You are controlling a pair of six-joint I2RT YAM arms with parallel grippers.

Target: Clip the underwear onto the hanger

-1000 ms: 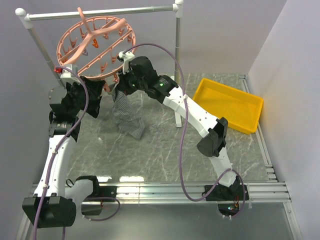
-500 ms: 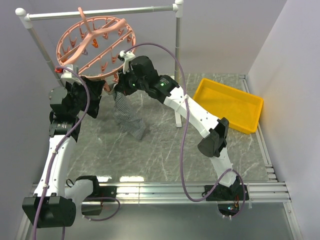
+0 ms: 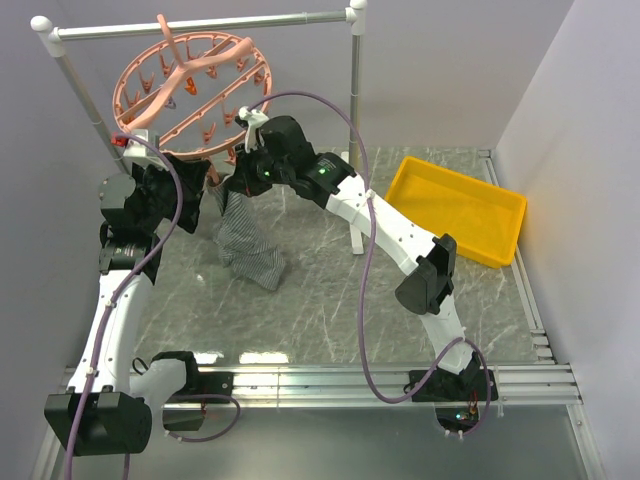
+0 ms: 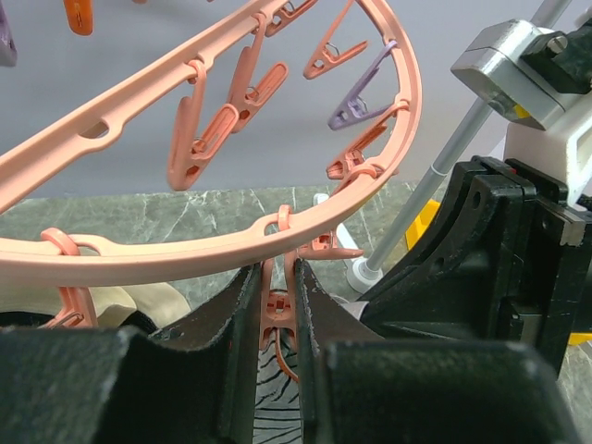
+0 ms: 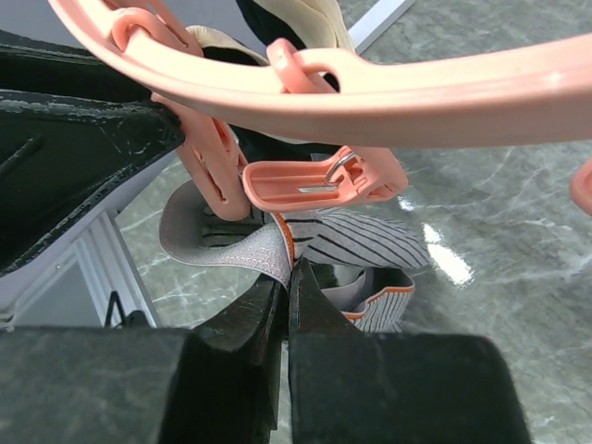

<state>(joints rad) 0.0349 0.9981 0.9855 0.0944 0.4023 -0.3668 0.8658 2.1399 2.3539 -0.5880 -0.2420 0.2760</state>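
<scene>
My left gripper squeezes a pink clip under the hanger, upper left overhead, while my right gripper pinches the underwear by its waistband just below; next I'd feed that edge in.

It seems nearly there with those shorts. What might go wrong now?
1. The right gripper pinches only the waistband's edge of the underwear; the cloth might slip free and drop.
2. The left gripper squeezes one small dangling clip, which could twist out of its grasp.
3. The hanger only hangs from the rail, so a push may swing it away.
</scene>
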